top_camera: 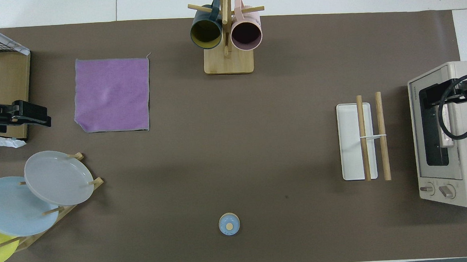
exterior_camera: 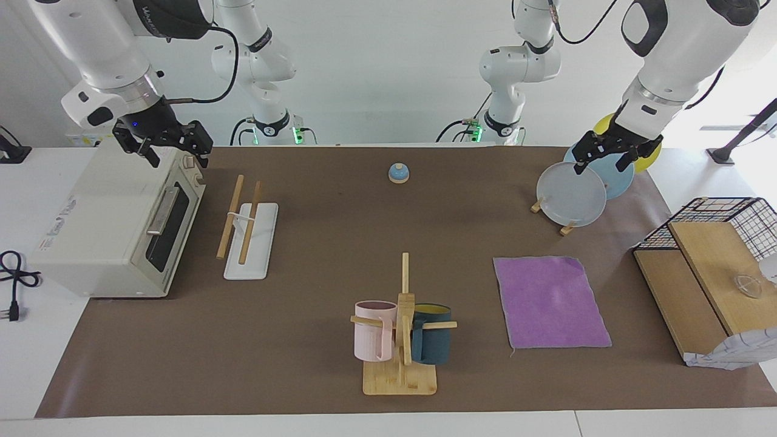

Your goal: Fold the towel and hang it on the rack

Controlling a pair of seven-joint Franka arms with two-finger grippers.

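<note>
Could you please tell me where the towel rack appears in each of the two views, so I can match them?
Facing view: the rack is left of centre, beside the toaster oven.
Overhead view: the rack is right of centre, beside the same oven.
Shared landmark: the toaster oven.

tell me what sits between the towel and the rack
The mug tree with its two mugs stands roughly between the towel and the rack, though farther from the robots than either; overhead view shows otherwise bare mat.
</note>
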